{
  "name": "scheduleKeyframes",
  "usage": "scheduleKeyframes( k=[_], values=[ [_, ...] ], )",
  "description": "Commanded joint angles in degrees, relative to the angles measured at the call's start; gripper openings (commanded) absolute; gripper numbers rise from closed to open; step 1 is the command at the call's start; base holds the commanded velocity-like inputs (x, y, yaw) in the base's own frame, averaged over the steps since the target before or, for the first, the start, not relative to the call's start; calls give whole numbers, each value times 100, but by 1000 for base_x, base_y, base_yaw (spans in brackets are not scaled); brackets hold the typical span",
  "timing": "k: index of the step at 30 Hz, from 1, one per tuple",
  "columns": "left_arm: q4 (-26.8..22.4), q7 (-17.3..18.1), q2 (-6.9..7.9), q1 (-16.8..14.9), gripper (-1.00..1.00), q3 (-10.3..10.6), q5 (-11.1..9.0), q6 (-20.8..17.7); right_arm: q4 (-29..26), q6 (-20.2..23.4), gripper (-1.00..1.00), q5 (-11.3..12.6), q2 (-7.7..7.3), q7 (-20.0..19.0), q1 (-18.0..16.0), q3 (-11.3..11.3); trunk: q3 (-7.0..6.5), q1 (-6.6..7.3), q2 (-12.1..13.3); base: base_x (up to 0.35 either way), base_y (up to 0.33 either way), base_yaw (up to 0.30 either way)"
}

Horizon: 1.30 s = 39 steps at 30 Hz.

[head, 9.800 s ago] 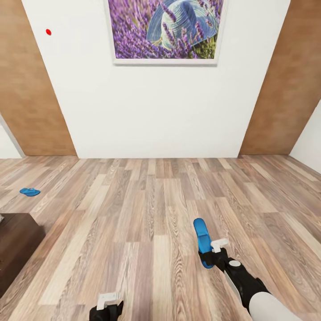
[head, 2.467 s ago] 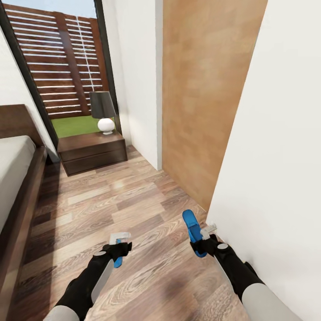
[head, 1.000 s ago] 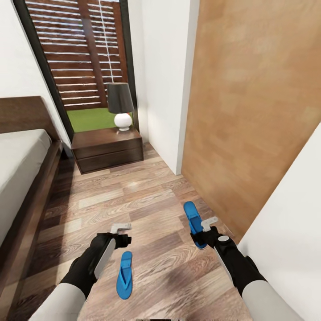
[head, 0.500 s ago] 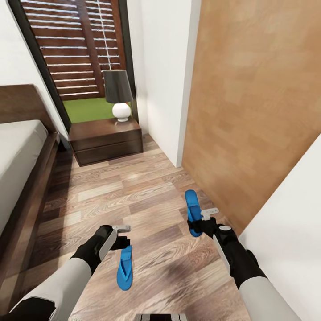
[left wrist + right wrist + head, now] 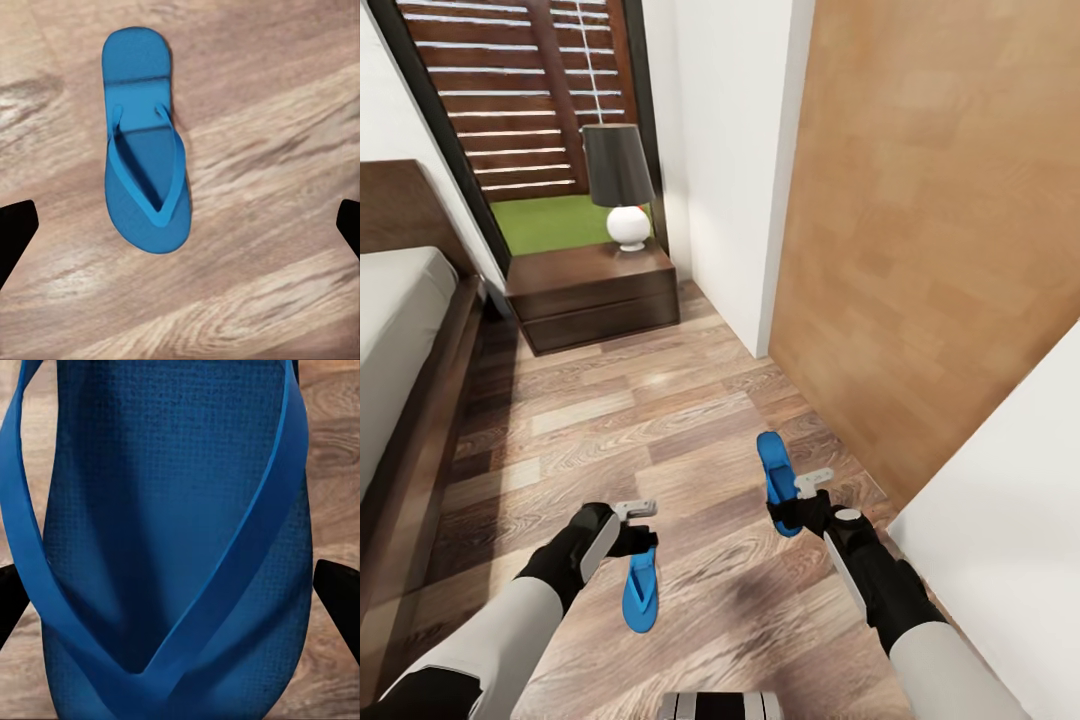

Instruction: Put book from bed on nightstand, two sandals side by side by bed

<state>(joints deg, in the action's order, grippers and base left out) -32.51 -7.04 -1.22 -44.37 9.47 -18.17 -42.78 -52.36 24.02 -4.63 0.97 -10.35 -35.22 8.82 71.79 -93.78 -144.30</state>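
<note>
1. Key relation: the right gripper (image 5: 797, 497) holds one sandal (image 5: 774, 468) above the wood-plank floor (image 5: 660, 420), long axis running away from the robot, roughly parallel to the bed (image 5: 400, 330). The other sandal (image 5: 640, 588) lies flat on the floor to its left, on the bed side, with much the same heading. The two are apart, with bare planks between.
2. Nearer arm: the right – it already has the sandal. To sit side by side, the held one prob. has to go left toward the floor one and down.
3. Left gripper (image 5: 628, 528): jaws spread, nothing in them – it hovers over the heel end of the floor sandal, and the left wrist cam looks straight down on that sandal (image 5: 144, 142) with the dark finger tips far out on either side.
4. Right gripper state: clamped on the sandal, as far as I can tell – the right wrist cam shows the sole and straps (image 5: 172, 525) up close between the fingers, contact itself not clear.
5. Pose: both forearms reach fwd and low, right arm near the tan wall panel (image 5: 940, 200).
6. Nightstand (image 5: 592, 292) with a lamp (image 5: 618, 180) stands ahead, beside the bed's head.
</note>
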Motion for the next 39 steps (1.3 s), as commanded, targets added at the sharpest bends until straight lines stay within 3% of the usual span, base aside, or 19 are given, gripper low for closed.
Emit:
scheduleKeyframes(
  k=[1, 14, 17, 21, 39],
  values=[
    [-9, -51, 10, -1, 100, 26, -61, -20, -6, 26, -100, -65, 0, -33, -3, 26, 27, -1, -4, 0, 0, 0],
    [-1, -70, 22, -2, 100, 44, -42, 50, -19, 42, -100, -20, 0, -90, -1, 125, 315, -34, -21, 0, 0, 0],
    [8, -81, 9, -1, 100, 72, -32, 367, -21, 41, -100, -21, 0, -90, -2, 127, 382, -42, -25, 0, 0, 0],
    [15, -74, 18, -1, 100, 79, -36, 583, -24, 43, -100, -23, 1, -91, -3, 136, 382, -42, -25, 3, -3, 0],
    [-7, -71, 49, -1, 100, 81, -28, 613, -29, 40, -100, -64, 1, -55, 1, 146, 382, -42, -25, 136, -107, 0]
  ],
)
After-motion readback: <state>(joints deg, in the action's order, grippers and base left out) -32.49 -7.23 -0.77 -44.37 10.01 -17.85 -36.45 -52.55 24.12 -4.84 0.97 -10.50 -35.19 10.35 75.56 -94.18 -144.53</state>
